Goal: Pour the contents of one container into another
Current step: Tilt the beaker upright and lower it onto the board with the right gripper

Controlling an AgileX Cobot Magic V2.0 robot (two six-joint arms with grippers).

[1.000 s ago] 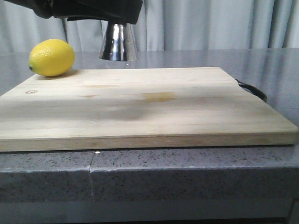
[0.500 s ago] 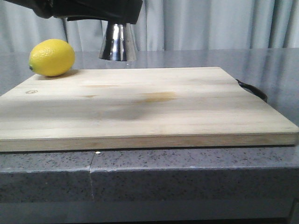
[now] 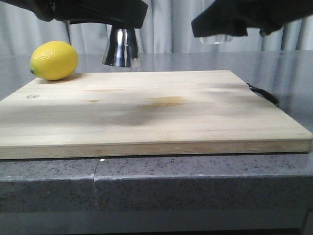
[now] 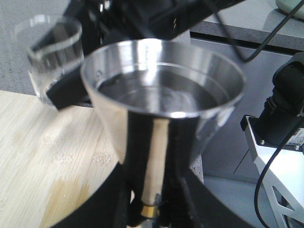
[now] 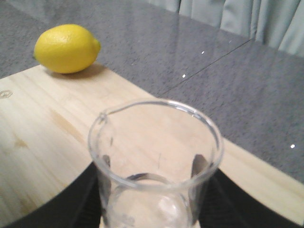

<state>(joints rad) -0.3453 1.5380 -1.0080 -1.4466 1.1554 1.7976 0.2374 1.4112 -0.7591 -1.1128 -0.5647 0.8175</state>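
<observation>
The beaker (image 5: pixel 156 161) is hanging above the cutting board (image 3: pixel 146 110), gripped by the right end effector (image 3: pixel 230 22). The jigger (image 4: pixel 159 123) is hanging above the board's far edge, clamped at its waist in the left end effector (image 3: pixel 98 12), already holding liquid. Beyond the board's far left corner a lemon (image 3: pixel 54 59) is sitting. Risk: a misaligned spout or hasty tilt, I judge, is likely to overflow the jigger onto the board.

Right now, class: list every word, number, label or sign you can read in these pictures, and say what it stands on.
Nothing can be read.
Cutting board: a small round mark near its left corner, too small to read.
Glass beaker: faint printed markings low on its wall, too blurred to read.
Steel jigger: no text visible.
Lemon: none.
</observation>
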